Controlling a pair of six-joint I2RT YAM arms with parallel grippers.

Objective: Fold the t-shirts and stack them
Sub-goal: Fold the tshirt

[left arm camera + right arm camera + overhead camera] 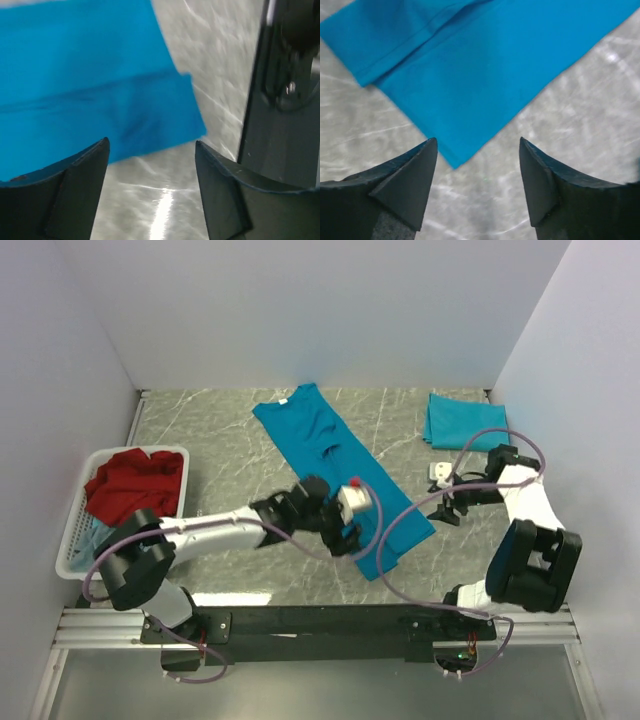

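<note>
A teal-blue t-shirt lies spread out diagonally on the marble table, neck label toward the back. My left gripper hovers over its near hem, open and empty. In the left wrist view the fingers frame bare table just short of the shirt's hem corner. My right gripper is open and empty just right of the shirt's right corner. In the right wrist view that corner points in between the fingers. A folded teal shirt lies at the back right.
A white slatted basket at the left edge holds a red shirt and a pale blue one. White walls close in the back and sides. A black mounting rail runs along the near edge, and a dark structure stands right of the left fingers.
</note>
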